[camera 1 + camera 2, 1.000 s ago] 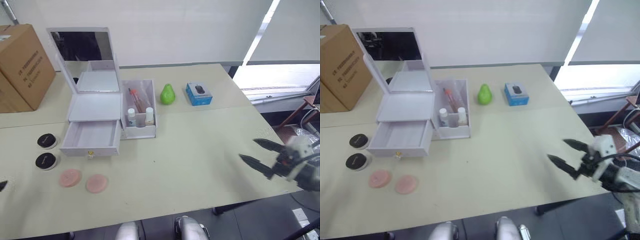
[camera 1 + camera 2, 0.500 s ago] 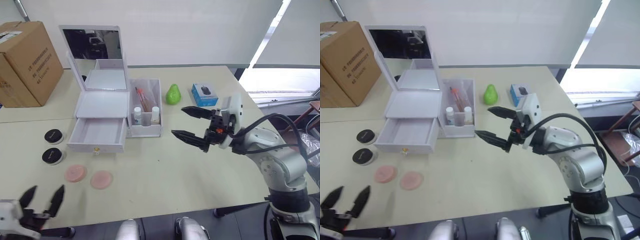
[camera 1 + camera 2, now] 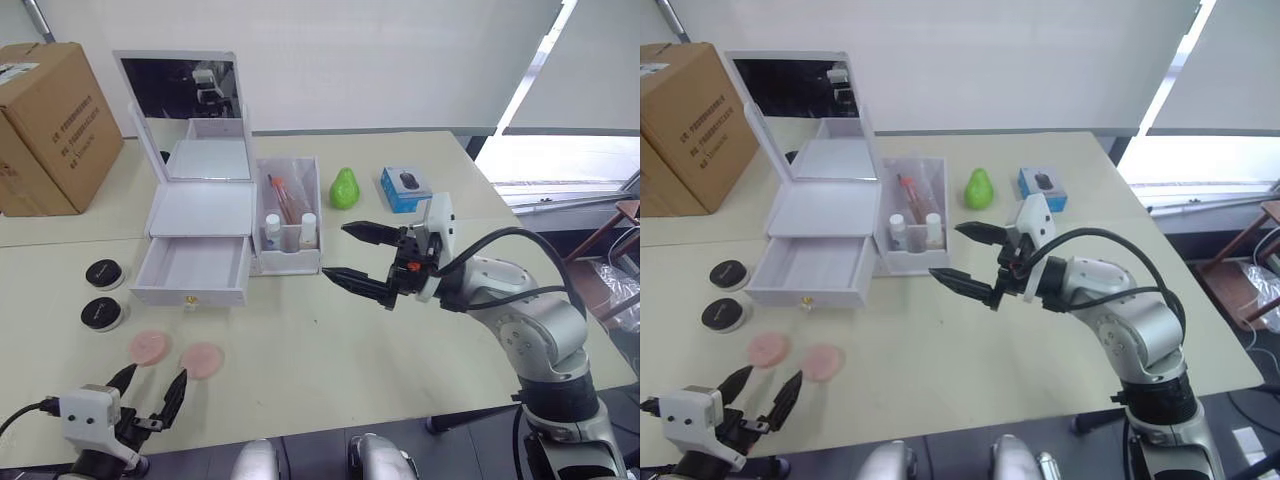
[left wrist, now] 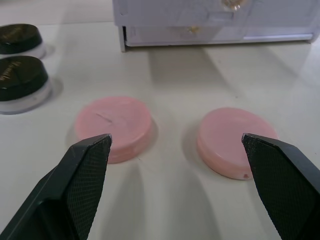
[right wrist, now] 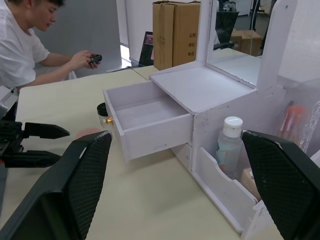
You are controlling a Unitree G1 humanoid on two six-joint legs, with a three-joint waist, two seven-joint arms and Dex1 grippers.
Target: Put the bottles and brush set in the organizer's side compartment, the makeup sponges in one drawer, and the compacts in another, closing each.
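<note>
The white organizer (image 3: 200, 205) stands with its mirror lid up and its upper drawer (image 3: 195, 268) pulled out and empty. Its side compartment (image 3: 290, 225) holds two small bottles (image 3: 274, 232) and the brush set (image 3: 283, 198). Two pink makeup sponges (image 3: 150, 347) lie in front of the drawer, two black compacts (image 3: 106, 272) to their left. My left gripper (image 3: 153, 375) is open at the front edge, just short of the sponges (image 4: 114, 127). Hovering to the right of the side compartment, my right gripper (image 3: 335, 250) is open and empty.
A brown cardboard box (image 3: 50, 125) sits at the back left. A green pear (image 3: 345, 188) and a blue box (image 3: 405, 188) lie behind my right gripper. Across the table a person (image 5: 25, 45) holds a small dark object.
The right gripper swung from the table's right edge in to the middle beside the organizer. The left gripper came down at the front left, closer to the sponges. The camera also shifted.
</note>
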